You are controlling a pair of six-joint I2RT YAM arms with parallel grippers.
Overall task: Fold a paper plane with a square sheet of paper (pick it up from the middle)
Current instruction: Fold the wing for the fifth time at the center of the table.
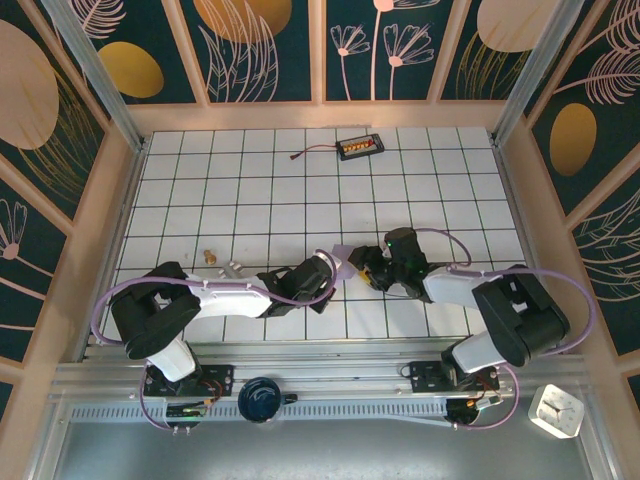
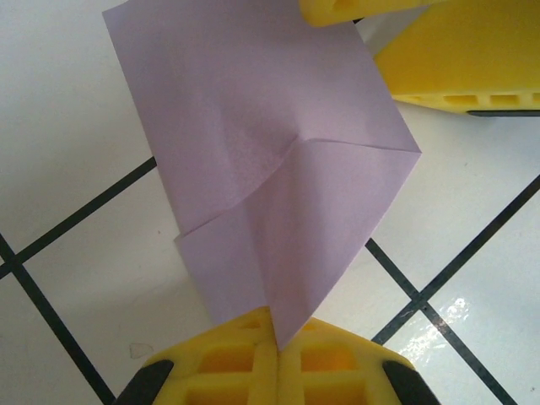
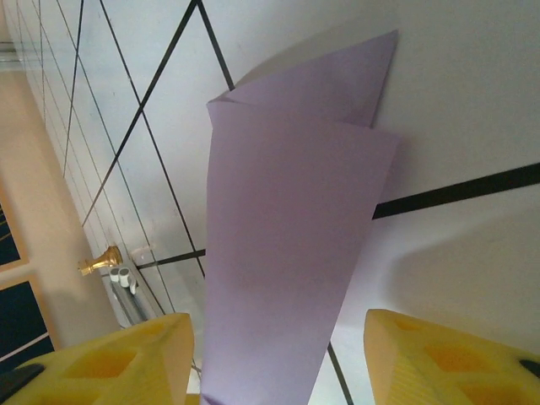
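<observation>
My left gripper [image 2: 277, 344] is clamped on a corner of the square sheet of paper [image 2: 270, 152], which fans out, part-folded, just ahead of it. My right gripper [image 3: 278, 354] stands apart, with the sheet between its fingers. Held by that one pinch, the thin paper could sag, pivot or spring its folds open.

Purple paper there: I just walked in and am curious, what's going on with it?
Two robot arms are folding the sheet of paper over the tiled table. The left gripper is shut on one pointed end of the partly folded sheet. The right gripper stands open around the other end, not gripping.
</observation>
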